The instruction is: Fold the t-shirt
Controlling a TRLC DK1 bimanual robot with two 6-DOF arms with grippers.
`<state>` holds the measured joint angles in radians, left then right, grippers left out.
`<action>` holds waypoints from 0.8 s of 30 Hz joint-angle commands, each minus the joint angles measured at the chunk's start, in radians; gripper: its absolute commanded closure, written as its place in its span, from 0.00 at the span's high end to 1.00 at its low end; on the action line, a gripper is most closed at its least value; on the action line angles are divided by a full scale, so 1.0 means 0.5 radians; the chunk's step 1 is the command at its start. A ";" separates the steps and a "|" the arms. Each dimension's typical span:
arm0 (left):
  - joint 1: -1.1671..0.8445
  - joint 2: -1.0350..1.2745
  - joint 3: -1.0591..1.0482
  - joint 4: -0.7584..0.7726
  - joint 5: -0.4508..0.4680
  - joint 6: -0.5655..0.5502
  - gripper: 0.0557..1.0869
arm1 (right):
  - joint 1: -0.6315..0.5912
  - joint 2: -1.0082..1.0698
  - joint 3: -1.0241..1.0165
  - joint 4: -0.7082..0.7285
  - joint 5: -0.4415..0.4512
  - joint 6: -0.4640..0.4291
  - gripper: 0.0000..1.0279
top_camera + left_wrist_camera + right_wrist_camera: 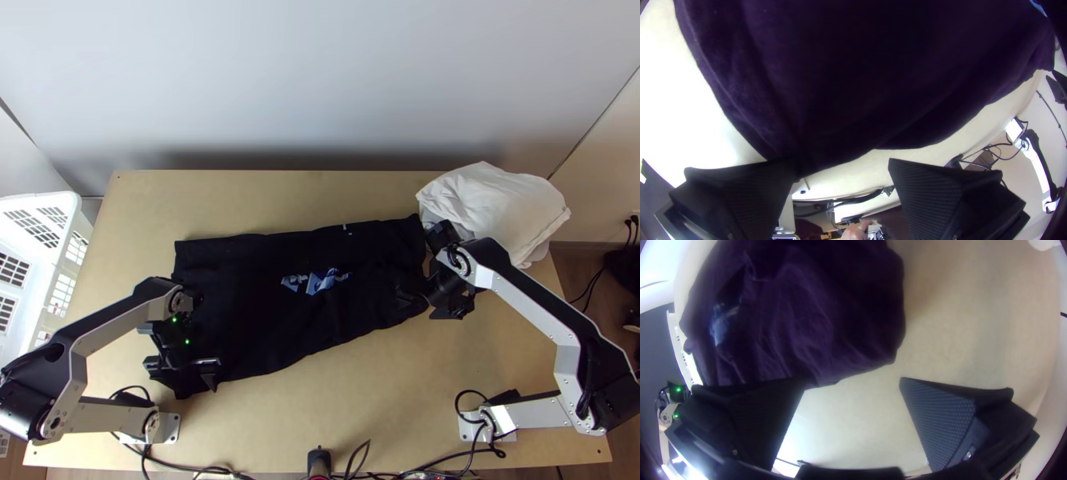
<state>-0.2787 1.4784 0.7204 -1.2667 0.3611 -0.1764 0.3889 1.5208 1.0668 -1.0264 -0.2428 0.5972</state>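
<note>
If folding the black cloth t-shirt point(256, 304) lying lengthwise on the light wooden table point(368, 400), makes sense to post the flat-fingered black left gripper point(843, 165) and matching right gripper point(853, 383) near opposite ends, fingers apart, probably for pinching corners.

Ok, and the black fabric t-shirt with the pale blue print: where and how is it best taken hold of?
Probably grip the t-shirt by its near edge, toward both ends, coming from the near side of the light wooden table. It lies wide and low, and this long edge slants beside bare wood, with the open left gripper and open right gripper close to its ends.
</note>
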 commanded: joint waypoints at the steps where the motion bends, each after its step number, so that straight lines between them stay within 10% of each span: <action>1: -0.075 -0.042 -0.069 0.082 0.036 -0.043 0.95 | -0.002 -0.010 0.014 -0.009 0.001 -0.010 0.95; 8: -0.062 -0.039 -0.100 0.220 -0.329 -0.043 0.95 | -0.008 -0.041 -0.007 -0.040 0.001 -0.029 0.95; 17: -0.072 -0.042 -0.100 0.321 -0.360 -0.043 0.95 | -0.002 -0.069 0.008 -0.040 -0.024 -0.047 0.95; 20: -0.099 -0.058 -0.082 0.355 -0.357 -0.034 0.74 | 0.008 -0.072 0.008 -0.040 -0.027 -0.059 0.95; 23: -0.099 -0.165 -0.085 0.502 -0.357 -0.037 0.15 | 0.014 -0.075 -0.007 -0.040 -0.024 -0.072 0.95; 24: -0.099 -0.223 -0.106 0.555 -0.357 -0.031 0.15 | 0.014 -0.072 -0.014 -0.033 -0.024 -0.072 0.95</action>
<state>-0.3199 1.4441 0.6731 -1.1629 0.1722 -0.1978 0.3912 1.4872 1.0683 -1.0477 -0.2523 0.5713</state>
